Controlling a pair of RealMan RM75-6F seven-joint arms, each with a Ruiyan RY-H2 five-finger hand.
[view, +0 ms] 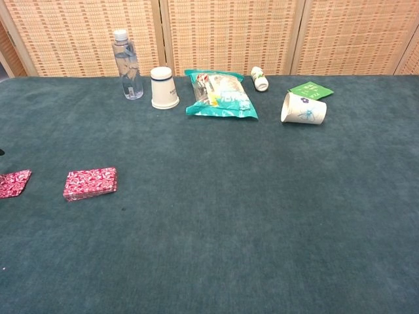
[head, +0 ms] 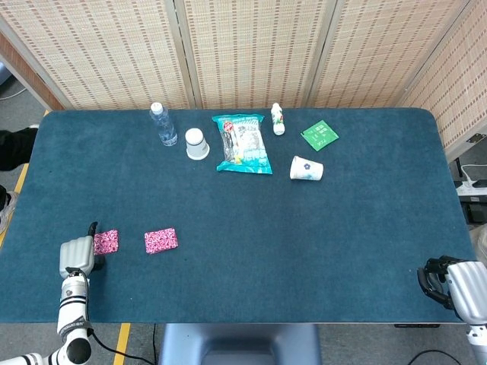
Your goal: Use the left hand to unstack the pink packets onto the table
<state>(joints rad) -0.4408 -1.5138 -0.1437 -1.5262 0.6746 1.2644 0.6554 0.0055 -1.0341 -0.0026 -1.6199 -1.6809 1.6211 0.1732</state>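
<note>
Two pink patterned packets are apart on the dark blue table [head: 243, 281]. One pink packet [head: 160, 240] [view: 90, 183] lies flat by itself. To its left, the other pink packet [head: 106, 242] [view: 14, 183] is low at table level, with my left hand [head: 77, 257] open at its left edge near the table's front left corner. In the chest view this packet is cut by the left border and the hand barely shows. My right hand [head: 455, 283] rests off the front right corner, fingers curled in, holding nothing.
Along the far side stand a water bottle [head: 162, 124], an upturned white cup [head: 196, 144], a teal snack bag [head: 243, 143], a small white bottle [head: 278, 119], a green sachet [head: 319, 134] and a paper cup on its side [head: 307, 168].
</note>
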